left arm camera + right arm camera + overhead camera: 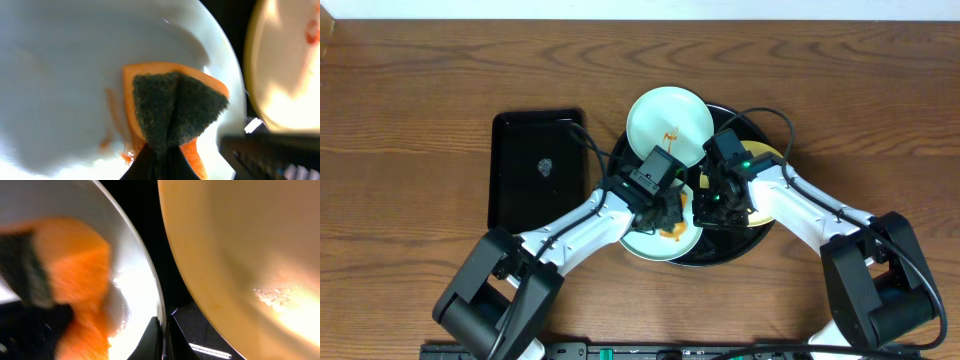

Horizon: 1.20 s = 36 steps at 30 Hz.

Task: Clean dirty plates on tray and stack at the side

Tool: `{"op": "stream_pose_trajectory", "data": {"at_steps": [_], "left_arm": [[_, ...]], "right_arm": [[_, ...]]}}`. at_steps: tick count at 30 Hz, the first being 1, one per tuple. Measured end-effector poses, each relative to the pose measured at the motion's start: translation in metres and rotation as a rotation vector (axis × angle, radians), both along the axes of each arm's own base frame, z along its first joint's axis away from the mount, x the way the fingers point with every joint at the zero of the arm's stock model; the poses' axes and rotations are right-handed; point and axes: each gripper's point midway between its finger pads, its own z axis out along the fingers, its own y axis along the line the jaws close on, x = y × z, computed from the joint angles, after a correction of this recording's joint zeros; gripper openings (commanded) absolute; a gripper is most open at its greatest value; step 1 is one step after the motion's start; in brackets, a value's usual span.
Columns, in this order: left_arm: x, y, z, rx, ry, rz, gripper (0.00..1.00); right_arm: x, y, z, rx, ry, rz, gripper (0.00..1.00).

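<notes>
While shut, left jaws on sponge (175, 107) (right jaws, plate rim (142, 272)).

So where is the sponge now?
In the overhead view, the sponge sits on the front mint plate, pinched by the left gripper, left of the yellow plate.

Three plates (668, 120) on round tray (725, 248), sponge (175, 110) on nearest plate (645, 244), rectangular tray (520, 170) to the left.

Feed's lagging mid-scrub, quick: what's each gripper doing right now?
Left gripper: closed, holding the sponge.
Right gripper: closed on the mint plate at its rim.
</notes>
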Motion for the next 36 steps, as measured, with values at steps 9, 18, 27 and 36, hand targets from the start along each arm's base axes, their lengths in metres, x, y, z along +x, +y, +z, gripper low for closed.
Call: {"op": "stream_pose_trajectory", "data": {"at_steps": [9,18,27,36], "left_arm": [[0.026,0.033,0.014,0.023,-0.063,0.026,0.08],[0.017,0.058,0.066,0.076,-0.170,0.000,0.08],[0.037,0.118,0.059,0.232,-0.180,0.128,0.08],[0.063,0.202,0.060,0.303,-0.181,0.336,0.08]], "right_arm": [[-0.002,0.001,0.000,0.001,0.006,0.000,0.01],[0.008,0.006,0.001,0.021,-0.041,0.020,0.01],[0.023,0.001,0.002,-0.022,-0.131,0.081,0.01],[0.066,-0.024,0.049,-0.177,-0.416,0.125,0.01]]}}
